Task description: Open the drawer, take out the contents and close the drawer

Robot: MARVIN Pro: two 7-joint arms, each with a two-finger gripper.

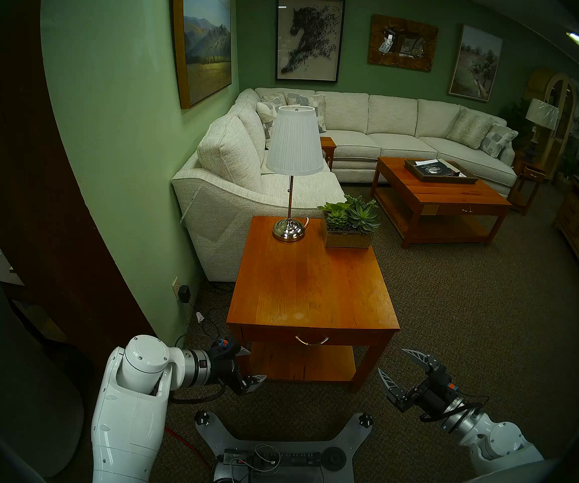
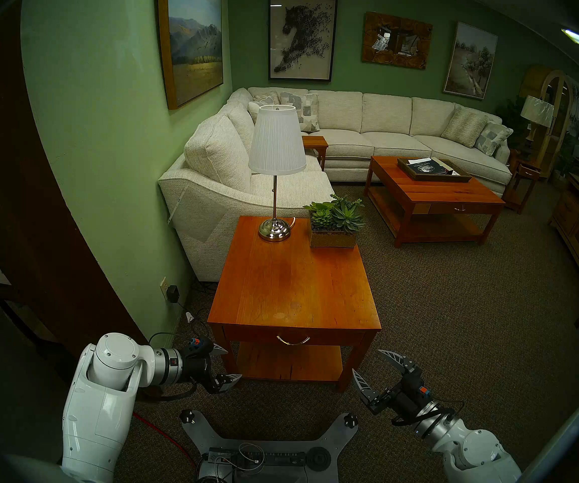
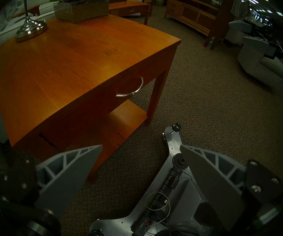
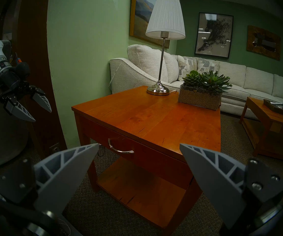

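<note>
We see a pale sectional sofa (image 1: 368, 130) along the far green walls, and nearer, an orange-brown end table (image 1: 309, 283) bearing a lamp (image 1: 293, 158) and a succulent planter (image 1: 349, 228) at its far edge. The drawer (image 1: 312, 337) sits fully closed beneath the tabletop's near edge (its curved silvery handle (image 1: 311, 340) untouched). The left gripper (image 1: 251, 364) and right gripper (image 1: 390, 363) hang near the table's near corners, jaws spread, empty.
</note>
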